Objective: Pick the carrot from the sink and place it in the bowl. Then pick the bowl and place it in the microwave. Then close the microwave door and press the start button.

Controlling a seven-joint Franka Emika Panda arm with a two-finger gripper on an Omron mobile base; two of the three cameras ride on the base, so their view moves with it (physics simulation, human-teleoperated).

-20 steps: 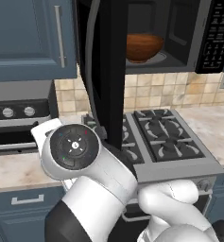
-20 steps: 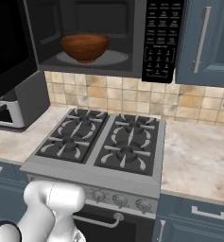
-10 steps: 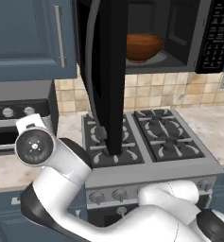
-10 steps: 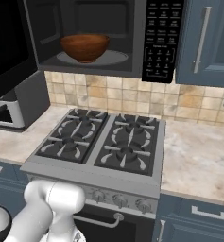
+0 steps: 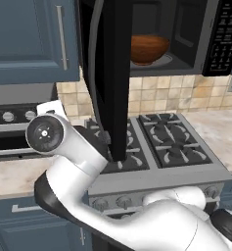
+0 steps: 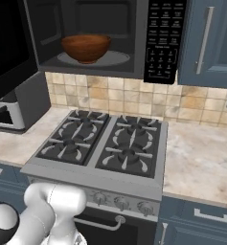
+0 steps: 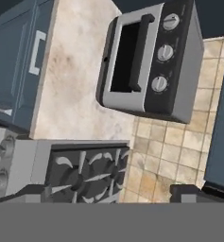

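End effector finger tips appear as two small dark shapes at the bottom of the hand view, set far apart with nothing between them, so the jaws stand open and empty. They look across the stove toward a grey toaster oven on the tabletop.

Going outward from the task's things: the bowl sits inside the microwave, resting on its round plate, well back in the open cavity. Whether the carrot lies in the bowl cannot be told from these angles. The microwave door stands swung wide open, seen edge-on in the left base view as a tall black slab that hangs over the left burners of the stove. The button panel lies at the right of the cavity. Blue cabinets flank the microwave, with tan tiles on the wall below it.

Compared with half a second ago, the arm's round white joint has swung from the far left toward the stove and sits a little higher, nearer the lower edge of the open door. A second ago it was further right, so the arm has been sweeping back and forth low in front of the stove. The bowl, door and stove have not shifted in either base view.

Judging from this, the bowl's placement looks done and the arm is repositioning for the door. Closing it is the next step; pressing start comes after.
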